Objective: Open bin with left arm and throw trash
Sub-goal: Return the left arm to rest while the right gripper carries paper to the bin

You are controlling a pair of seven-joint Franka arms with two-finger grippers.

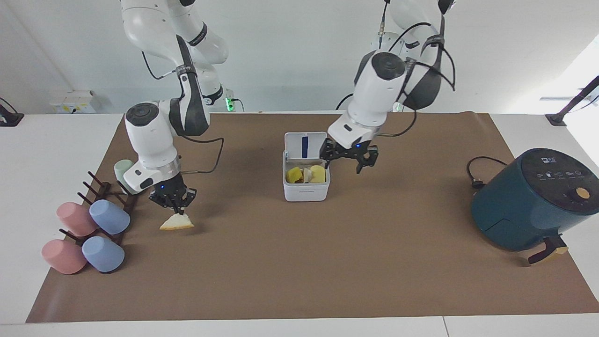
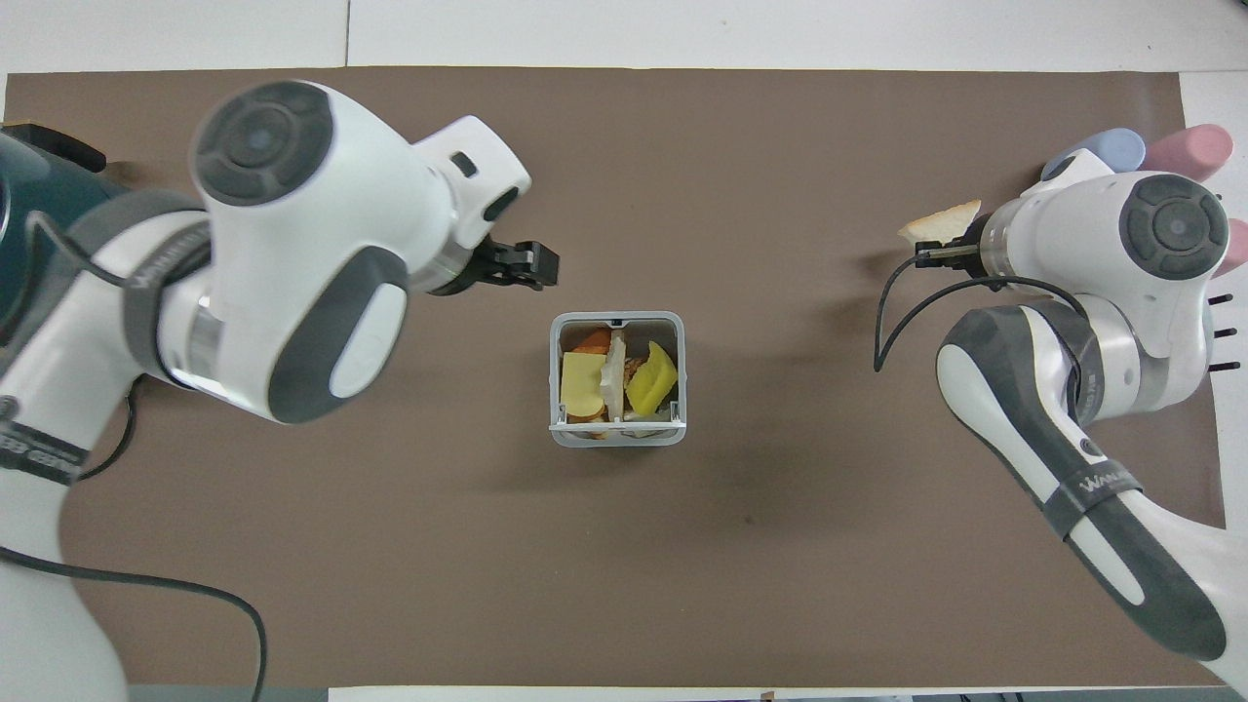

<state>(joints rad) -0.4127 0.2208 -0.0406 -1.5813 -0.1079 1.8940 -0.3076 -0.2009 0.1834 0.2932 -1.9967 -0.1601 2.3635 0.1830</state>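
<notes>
Facing view. A brown mat (image 1: 299, 262) covers most of a white table (image 1: 51, 154); a pale wall rises at the robots' edge. The bin (image 1: 306, 189) stands on the mat near the table's middle, closer to the robots' edge. Its lid (image 1: 305, 144) is upright and shows a blue stripe. Yellow and cream scraps (image 1: 306, 175) lie inside. The left gripper (image 1: 348, 159) hangs in the air just beside the bin, toward the left arm's end of the table. Its fingers are spread and grip nothing. The right gripper (image 1: 175, 201) hangs over the mat toward the right arm's end. Its fingers are pinched on the tip of a pale cream wedge (image 1: 176, 222); whether the wedge's lower edge touches the mat cannot be told. A dark rack (image 1: 105, 192) with pink, blue and green cups (image 1: 110, 216) sits at that end. A dark teal air fryer (image 1: 533, 199) sits at the other end, with its cord (image 1: 479, 171) lying loose beside it.

Overhead view. The bin (image 2: 617, 436) is open and holds yellow, cream and orange pieces. The left gripper (image 2: 522, 265) is clear of the bin. The right gripper (image 2: 941, 253) grips the wedge (image 2: 941, 223) beside the cups (image 2: 1102, 151).
</notes>
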